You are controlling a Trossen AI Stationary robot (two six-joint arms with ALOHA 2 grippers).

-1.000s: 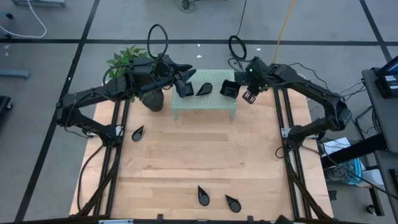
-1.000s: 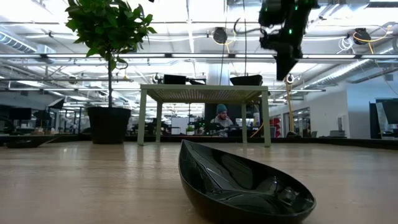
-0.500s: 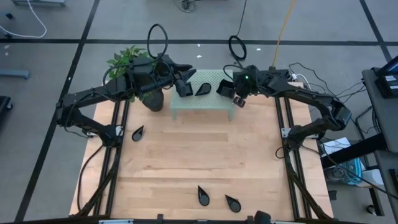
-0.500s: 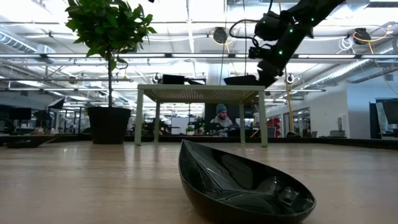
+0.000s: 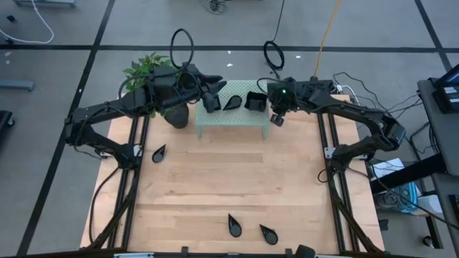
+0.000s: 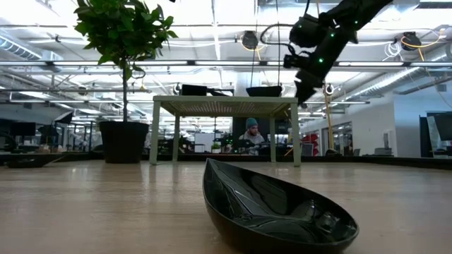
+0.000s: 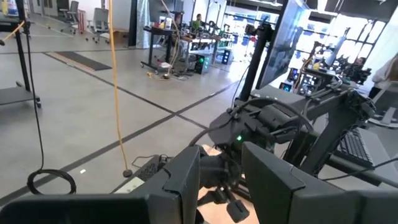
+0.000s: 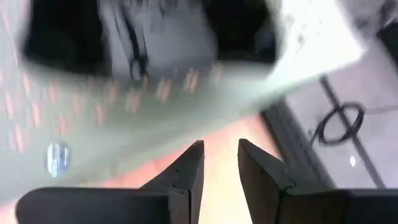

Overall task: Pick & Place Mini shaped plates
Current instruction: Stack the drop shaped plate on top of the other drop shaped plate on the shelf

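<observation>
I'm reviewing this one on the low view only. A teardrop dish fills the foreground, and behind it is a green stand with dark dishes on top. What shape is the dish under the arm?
Observer: From above, it is a wavy-edged square dish, sitting on the green stand toward its right end.
Operator: Is that arm's tool gripping it?
Observer: No. The right tool is by the stand's right end, apart from the dish. Its wrist view shows the fingers apart with nothing between them.
Operator: Are there other dishes on the table besides the near one?
Observer: Yes, the high view shows three teardrop dishes on the wood: one near the left rail and two near the front edge.
</observation>
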